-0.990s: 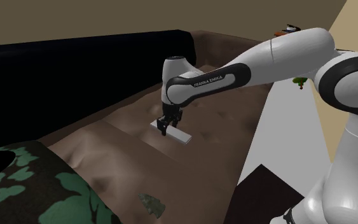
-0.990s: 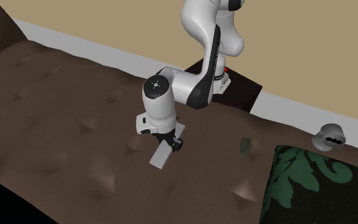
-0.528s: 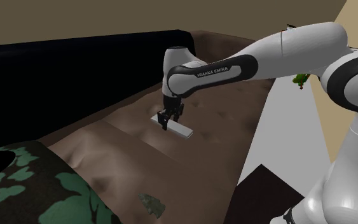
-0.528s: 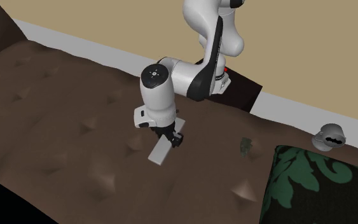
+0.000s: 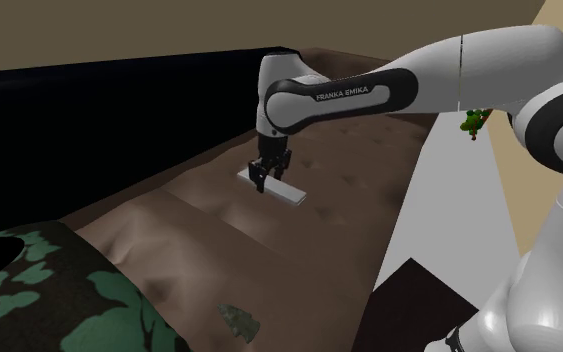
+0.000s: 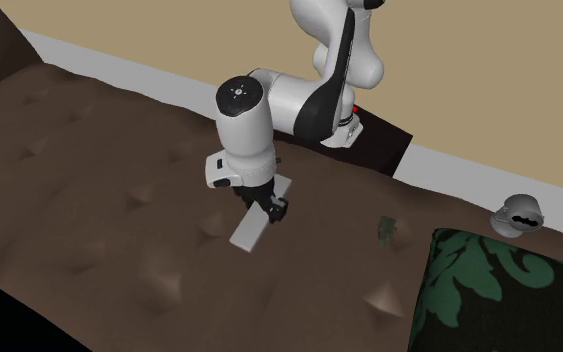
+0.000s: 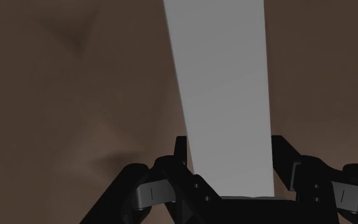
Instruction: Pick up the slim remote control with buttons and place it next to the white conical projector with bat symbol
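The remote is a plain pale grey slab with no buttons drawn on it. My gripper is shut on it near one end and holds it a little above the brown tufted cushion surface. In the second exterior view the remote sticks out below the gripper, lying roughly level. The wrist view shows the remote clasped between both fingers. The white rounded projector with a black bat mark sits far off at the second exterior view's right, beyond the pillow.
A green-patterned pillow lies at the second exterior view's lower right and in the shoulder view. A small grey-green object rests on the cushion between remote and pillow. The dark stand is behind the arm. A black backrest borders the surface.
The arm has risen and carried the remote up off the cushion surface. The grip on the remote is unchanged.
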You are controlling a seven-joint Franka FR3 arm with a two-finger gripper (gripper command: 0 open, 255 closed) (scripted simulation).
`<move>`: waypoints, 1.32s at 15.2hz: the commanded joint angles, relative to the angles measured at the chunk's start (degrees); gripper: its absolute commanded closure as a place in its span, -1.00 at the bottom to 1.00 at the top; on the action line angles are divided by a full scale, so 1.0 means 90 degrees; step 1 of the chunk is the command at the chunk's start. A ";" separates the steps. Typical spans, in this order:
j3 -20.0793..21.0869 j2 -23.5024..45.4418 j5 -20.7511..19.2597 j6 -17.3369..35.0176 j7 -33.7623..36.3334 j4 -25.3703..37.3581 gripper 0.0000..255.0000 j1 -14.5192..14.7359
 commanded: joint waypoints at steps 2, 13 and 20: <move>0.0008 -0.0061 0.0014 -0.0249 0.0003 0.0190 1.00 0.0004; 0.0019 -0.0166 0.0038 -0.1156 -0.0001 0.0993 1.00 0.0009; 0.0025 -0.0139 0.0034 -0.1766 0.0010 0.1631 1.00 0.0023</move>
